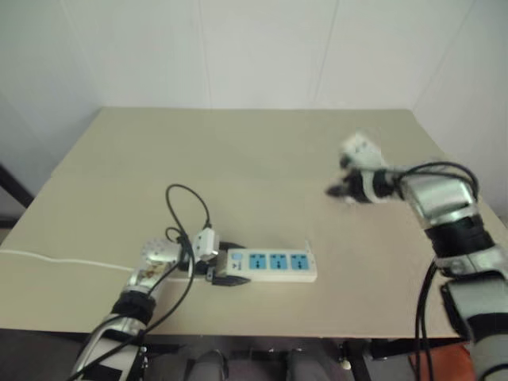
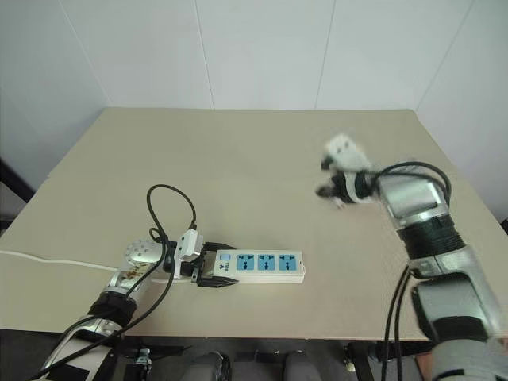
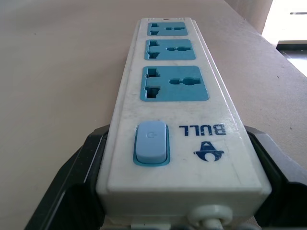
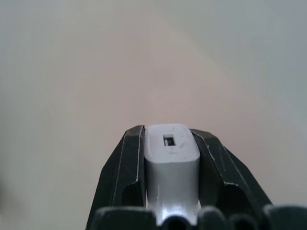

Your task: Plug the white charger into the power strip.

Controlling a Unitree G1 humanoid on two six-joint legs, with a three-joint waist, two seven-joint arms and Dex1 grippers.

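The white charger (image 4: 171, 163) sits clamped between the fingers of the right gripper (image 4: 171, 143), USB port facing out, raised above the table (image 1: 262, 151); the power strip (image 1: 270, 265) lies well off to that gripper's left, its switch end braced between the spread fingers of the left gripper (image 2: 208, 266). Advised: turn prongs downward, square them over one blue socket, then press straight.

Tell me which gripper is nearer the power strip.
Left. The left gripper grips the power strip at its switch end; the right gripper holds the white charger above the table, well apart from the strip.
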